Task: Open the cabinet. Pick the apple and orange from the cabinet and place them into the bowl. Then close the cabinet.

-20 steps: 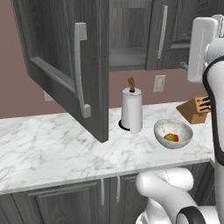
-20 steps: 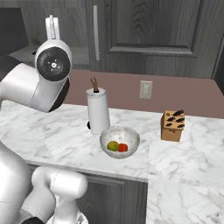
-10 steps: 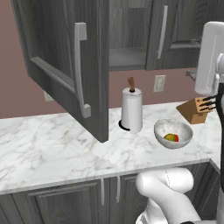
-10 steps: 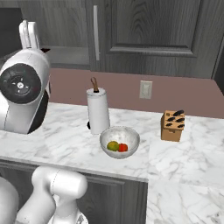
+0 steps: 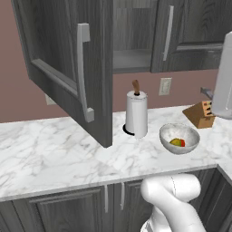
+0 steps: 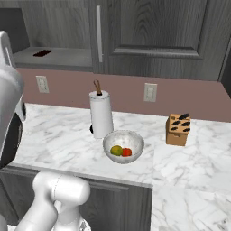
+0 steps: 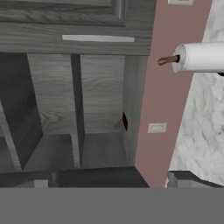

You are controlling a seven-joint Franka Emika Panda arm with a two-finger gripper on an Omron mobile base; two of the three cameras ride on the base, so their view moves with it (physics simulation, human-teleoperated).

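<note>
I am looking at the shallow round whitish-grey speckled bowl (image 6: pixel 123 145) on the white marble counter (image 6: pixel 58 135), just beside the white paper-towel roll (image 6: pixel 101 114), and it is holding a yellow-green fruit (image 6: pixel 117 150) and a red-orange fruit (image 6: pixel 127 152), so I am judging only the closing to be left. The large dark grey wood-grain cabinet (image 5: pixel 134 34) is standing open, its door (image 5: pixel 68 68) with the long silver bar handle (image 5: pixel 84 72) swung far out over the counter. The gripper is carrying nothing, its jaws spread as wide as they go. To close well, I am planning to bring the hand round to the door's outer face near the handle edge and push steadily, keeping clear of the roll and the wooden knife block (image 6: pixel 177 130).
</note>
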